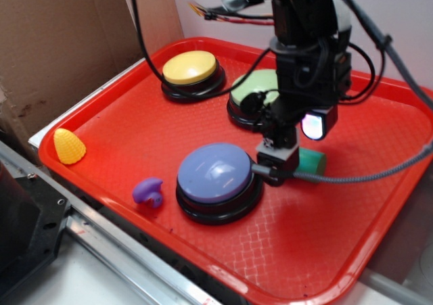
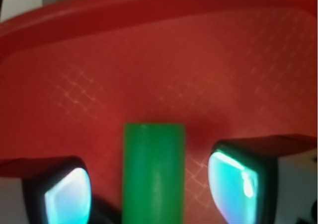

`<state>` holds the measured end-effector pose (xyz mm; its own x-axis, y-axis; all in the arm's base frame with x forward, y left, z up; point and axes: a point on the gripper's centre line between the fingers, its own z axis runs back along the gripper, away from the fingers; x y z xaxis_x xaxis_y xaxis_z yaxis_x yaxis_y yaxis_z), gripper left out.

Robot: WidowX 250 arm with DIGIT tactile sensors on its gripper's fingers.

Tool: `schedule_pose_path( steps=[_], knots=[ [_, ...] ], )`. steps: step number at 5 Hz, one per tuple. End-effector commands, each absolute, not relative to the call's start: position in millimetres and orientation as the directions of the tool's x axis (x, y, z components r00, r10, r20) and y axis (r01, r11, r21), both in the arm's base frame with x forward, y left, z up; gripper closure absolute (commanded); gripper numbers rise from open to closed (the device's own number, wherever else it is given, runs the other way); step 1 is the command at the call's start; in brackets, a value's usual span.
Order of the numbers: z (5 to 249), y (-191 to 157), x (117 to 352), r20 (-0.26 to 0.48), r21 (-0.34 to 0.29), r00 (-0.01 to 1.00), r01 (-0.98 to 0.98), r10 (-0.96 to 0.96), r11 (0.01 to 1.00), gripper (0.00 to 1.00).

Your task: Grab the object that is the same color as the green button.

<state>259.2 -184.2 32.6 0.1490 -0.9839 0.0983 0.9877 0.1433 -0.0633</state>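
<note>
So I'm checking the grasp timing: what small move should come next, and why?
Probably close the claw. In the wrist view the green cylinder lies between the two fingers, with gaps on both sides, so nothing grips it yet. It rests on the red tray.

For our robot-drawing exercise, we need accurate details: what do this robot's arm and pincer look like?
The arm is black and blocky, with black cables and a braided grey cable looping off it. A few red and yellow wires show near the top. The pincer is dark, with a grey block near its tip. The wrist view shows its fingers carrying glossy pads that glow pale cyan.
</note>
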Motion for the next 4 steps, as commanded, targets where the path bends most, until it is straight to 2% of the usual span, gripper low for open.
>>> schedule_pose_path(
  steps=[1,2,3,4],
  knots=[
    [39.6,-197.9,257.2,0.091,-0.005,0.154,0.988,-0.984,0.154,0.0],
    [38.1,-200.4,257.9,0.078,-0.005,0.149,0.989,-0.986,0.149,0.98],
    [39.4,-201.6,258.0,0.074,0.001,0.152,0.988,-0.986,0.153,1.0],
    [49.6,-200.6,257.7,0.055,0.034,0.206,0.978,-0.977,0.208,1.0]
  ],
)
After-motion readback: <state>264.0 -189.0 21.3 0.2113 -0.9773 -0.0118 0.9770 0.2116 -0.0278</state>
